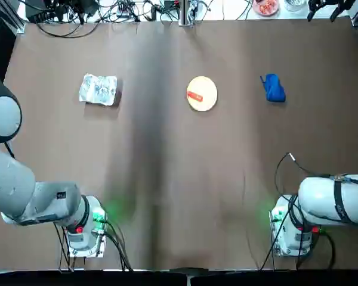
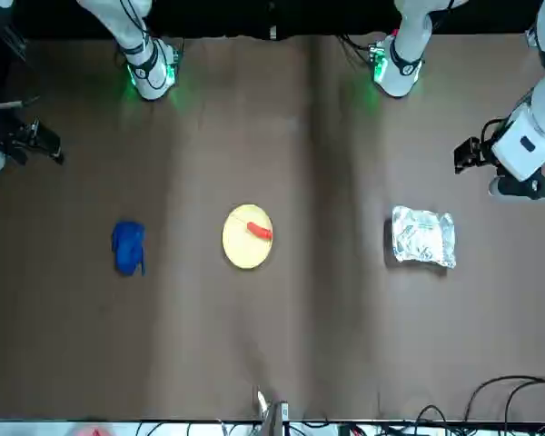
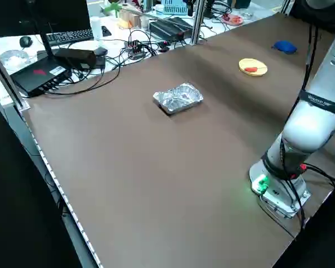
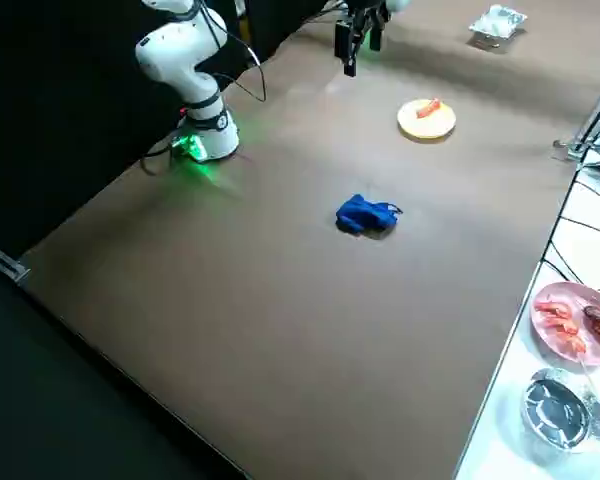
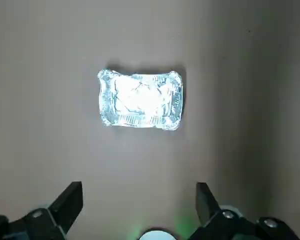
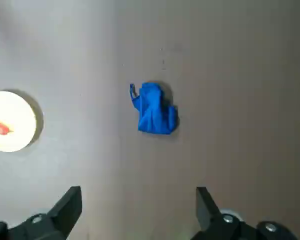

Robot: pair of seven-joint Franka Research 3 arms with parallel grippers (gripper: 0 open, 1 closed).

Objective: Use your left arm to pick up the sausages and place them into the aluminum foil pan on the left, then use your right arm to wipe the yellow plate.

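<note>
The work surface is a broad brown tabletop [image 1: 185, 179], its far edge bordered by a white side table [image 3: 100, 44] with cables and equipment. The round, flat, pale-yellow plate [image 1: 207, 88] lies near the middle of the far half, with bare tabletop on every side. On it rests a short red-orange sausage [image 1: 195, 96], lying within the plate's rim. To the plate's left, well apart, sits the crinkled silver aluminum foil pan [image 1: 98, 90], roughly rectangular, between the plate and the tabletop's left edge. To the plate's right, also well apart, lies a crumpled blue cloth [image 1: 274, 88] with a small loop; open surface separates it from the tabletop's right edge.

The black two-finger gripper of the left arm [image 5: 140, 202] is open and holds nothing; it is held above the table on the left, on the robot's side of the foil pan, touching neither pan nor plate. The black two-finger gripper of the right arm [image 6: 140, 205] is likewise open and empty, raised on the right, with the blue cloth in its wrist view. A wide strip of bare tabletop lies between the two arm bases and the three objects.
</note>
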